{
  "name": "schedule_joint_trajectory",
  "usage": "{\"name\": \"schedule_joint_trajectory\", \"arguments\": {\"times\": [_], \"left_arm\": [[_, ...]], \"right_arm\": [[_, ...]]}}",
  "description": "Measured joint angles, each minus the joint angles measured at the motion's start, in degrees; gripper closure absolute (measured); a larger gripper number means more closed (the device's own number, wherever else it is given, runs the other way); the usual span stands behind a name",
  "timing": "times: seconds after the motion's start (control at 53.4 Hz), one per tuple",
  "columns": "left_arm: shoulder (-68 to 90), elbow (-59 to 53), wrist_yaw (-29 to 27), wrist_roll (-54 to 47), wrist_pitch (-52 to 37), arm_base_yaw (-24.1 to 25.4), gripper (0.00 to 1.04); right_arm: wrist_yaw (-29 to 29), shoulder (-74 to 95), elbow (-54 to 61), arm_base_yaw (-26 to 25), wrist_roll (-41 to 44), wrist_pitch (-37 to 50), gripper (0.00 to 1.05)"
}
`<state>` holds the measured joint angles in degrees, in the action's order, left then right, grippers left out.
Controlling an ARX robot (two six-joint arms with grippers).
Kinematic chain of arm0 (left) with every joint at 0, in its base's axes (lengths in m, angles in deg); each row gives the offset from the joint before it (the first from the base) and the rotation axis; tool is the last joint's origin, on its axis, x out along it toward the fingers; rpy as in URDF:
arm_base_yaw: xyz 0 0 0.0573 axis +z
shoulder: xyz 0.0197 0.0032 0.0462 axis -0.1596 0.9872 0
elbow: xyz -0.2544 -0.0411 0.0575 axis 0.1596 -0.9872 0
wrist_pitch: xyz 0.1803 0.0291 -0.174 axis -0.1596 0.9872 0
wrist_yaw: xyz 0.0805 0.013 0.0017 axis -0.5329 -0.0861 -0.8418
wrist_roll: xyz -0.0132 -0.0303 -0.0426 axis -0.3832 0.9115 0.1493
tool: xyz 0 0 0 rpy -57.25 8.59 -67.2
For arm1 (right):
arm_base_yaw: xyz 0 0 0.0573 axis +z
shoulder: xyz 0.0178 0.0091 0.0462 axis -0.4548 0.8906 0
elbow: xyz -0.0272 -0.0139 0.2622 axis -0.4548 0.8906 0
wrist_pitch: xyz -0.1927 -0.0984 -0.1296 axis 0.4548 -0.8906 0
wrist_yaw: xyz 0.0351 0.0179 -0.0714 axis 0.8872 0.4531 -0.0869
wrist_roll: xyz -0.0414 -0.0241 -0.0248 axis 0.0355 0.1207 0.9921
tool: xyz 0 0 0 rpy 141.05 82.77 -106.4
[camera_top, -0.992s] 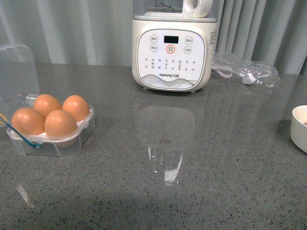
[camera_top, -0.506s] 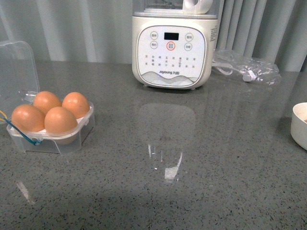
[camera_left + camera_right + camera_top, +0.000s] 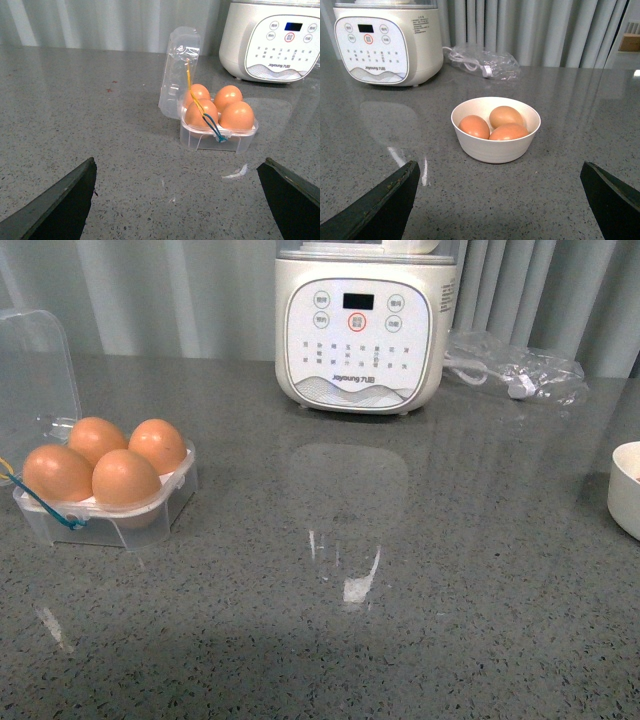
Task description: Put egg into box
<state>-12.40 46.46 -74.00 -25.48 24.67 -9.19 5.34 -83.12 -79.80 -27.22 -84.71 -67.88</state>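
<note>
The left hand [image 3: 179, 162] is wide open. Its two dark fingers [image 3: 65, 200] are far apart and hold nothing. It hangs over the gray table [image 3: 75, 110]. The box [image 3: 200, 141] sits on the table in front of this hand, well apart from it. Its clear lid [image 3: 177, 65] stands up, open. Four eggs [image 3: 236, 115] fill all four holes. A blue and yellow cord [image 3: 202, 107] runs across one of them. The right hand [image 3: 500, 167] is wide open too and holds nothing. In front of it sits a white bowl [image 3: 495, 147] with three more eggs [image 3: 506, 116] inside. A white kitchen machine [image 3: 365, 325] stands at the back of the table.
</note>
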Motion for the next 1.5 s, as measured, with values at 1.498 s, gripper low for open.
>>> {"name": "schedule_joint_trajectory", "arguments": {"times": [1.498], "left_arm": [[81.29, 44.85, 11.67, -3.85, -14.88, 17.14, 0.07]], "right_arm": [[-0.02, 0.0, 0.0, 0.0, 0.0, 0.0, 0.07]]}}
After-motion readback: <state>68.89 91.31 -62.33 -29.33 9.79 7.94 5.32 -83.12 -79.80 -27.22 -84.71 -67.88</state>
